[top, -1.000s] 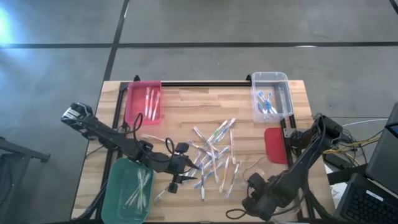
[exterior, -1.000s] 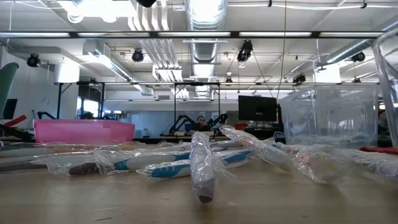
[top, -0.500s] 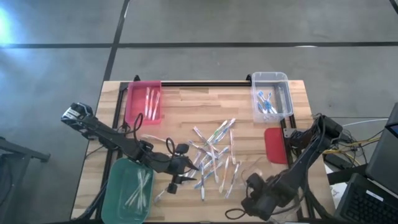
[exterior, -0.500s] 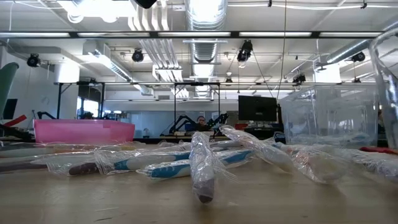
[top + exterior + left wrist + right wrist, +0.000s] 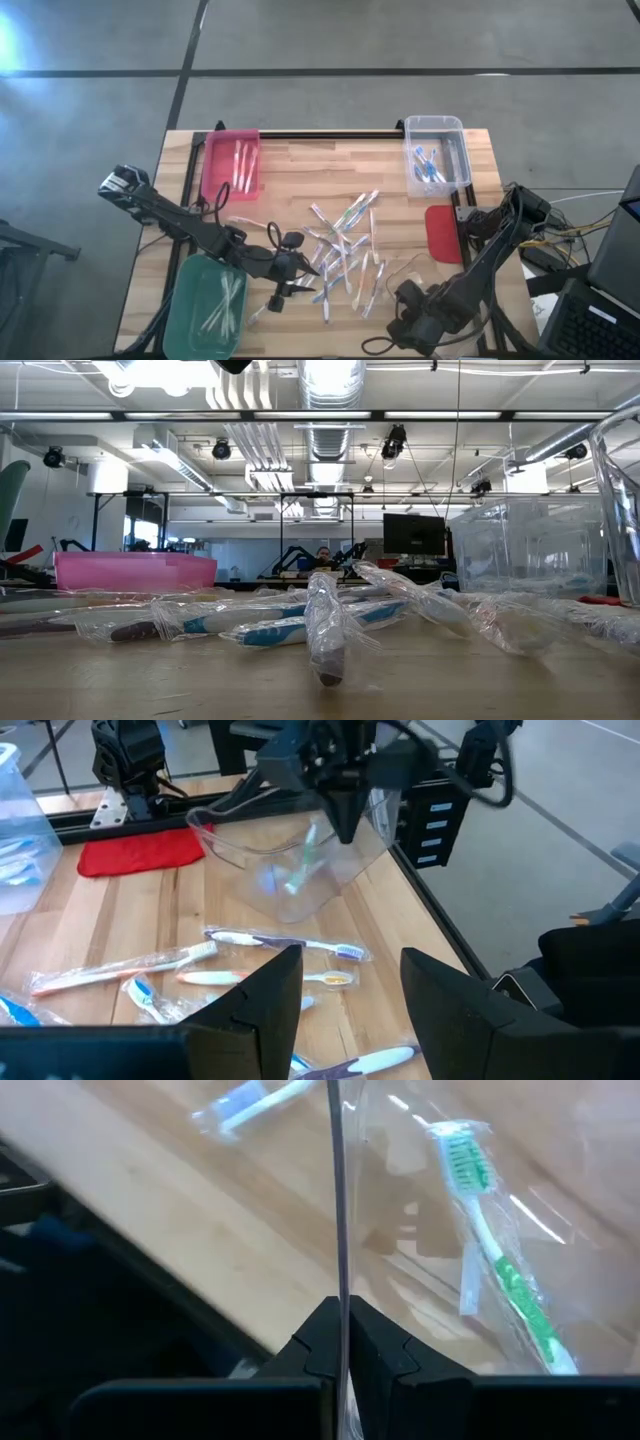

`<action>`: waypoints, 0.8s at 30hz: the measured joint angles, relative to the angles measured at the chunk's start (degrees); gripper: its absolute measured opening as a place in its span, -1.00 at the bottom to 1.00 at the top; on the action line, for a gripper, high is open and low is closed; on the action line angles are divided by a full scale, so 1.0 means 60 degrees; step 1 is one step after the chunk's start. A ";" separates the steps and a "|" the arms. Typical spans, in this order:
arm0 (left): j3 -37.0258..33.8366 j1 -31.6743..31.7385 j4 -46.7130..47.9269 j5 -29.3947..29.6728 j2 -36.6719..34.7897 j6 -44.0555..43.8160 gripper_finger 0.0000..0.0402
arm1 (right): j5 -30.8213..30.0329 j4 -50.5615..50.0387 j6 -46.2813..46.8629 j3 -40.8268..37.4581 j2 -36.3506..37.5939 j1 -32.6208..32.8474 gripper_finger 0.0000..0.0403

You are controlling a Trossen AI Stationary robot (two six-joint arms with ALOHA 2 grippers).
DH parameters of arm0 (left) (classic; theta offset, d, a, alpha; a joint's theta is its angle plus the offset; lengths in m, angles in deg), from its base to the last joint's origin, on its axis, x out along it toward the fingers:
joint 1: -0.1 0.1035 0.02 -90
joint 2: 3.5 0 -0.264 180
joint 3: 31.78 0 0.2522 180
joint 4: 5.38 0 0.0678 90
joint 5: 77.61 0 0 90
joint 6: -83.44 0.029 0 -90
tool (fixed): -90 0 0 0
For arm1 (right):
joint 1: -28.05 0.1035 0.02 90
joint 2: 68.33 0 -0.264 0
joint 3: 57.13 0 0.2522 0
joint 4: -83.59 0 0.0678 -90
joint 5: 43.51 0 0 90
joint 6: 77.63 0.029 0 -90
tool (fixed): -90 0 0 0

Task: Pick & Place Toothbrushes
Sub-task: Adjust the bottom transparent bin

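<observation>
Starting at the worktop's (image 5: 300,165) left side, you have the green bin (image 5: 207,307) at the near left corner with a few pale toothbrushes lying in it, and the pink bin (image 5: 231,163) at the far left corner with several more inside. Your left gripper (image 5: 291,270) hovers just beside the left end of the loose pile, its fingers (image 5: 262,1003) standing apart with nothing between them; the left wrist view looks past them at wrapped toothbrushes lying flat on the wood.

Moving to the middle, you see the loose toothbrushes (image 5: 345,250) scattered in a heap across the centre of the worktop, most in clear wrappers, crossing and touching one another. From the low view they (image 5: 325,622) lie flat in crinkled plastic, blue and dark handles showing.

Further right, the clear bin (image 5: 436,155) with blue toothbrushes sits at the far right corner, and a red cloth (image 5: 442,232) lies at the right edge, nearer than that bin. Near the front right corner, your right gripper (image 5: 410,300) has its fingers pressed together on the wall of a second clear container (image 5: 295,855), held tilted above the worktop. One green toothbrush (image 5: 495,1250) lies inside that container, seen through its wall.
</observation>
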 joint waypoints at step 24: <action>0.0004 -0.0005 0.0135 0.0000 0.0000 -0.0015 -0.12 | 0.0168 -0.1613 -0.0256 0.0383 0.0125 0.0007 -0.35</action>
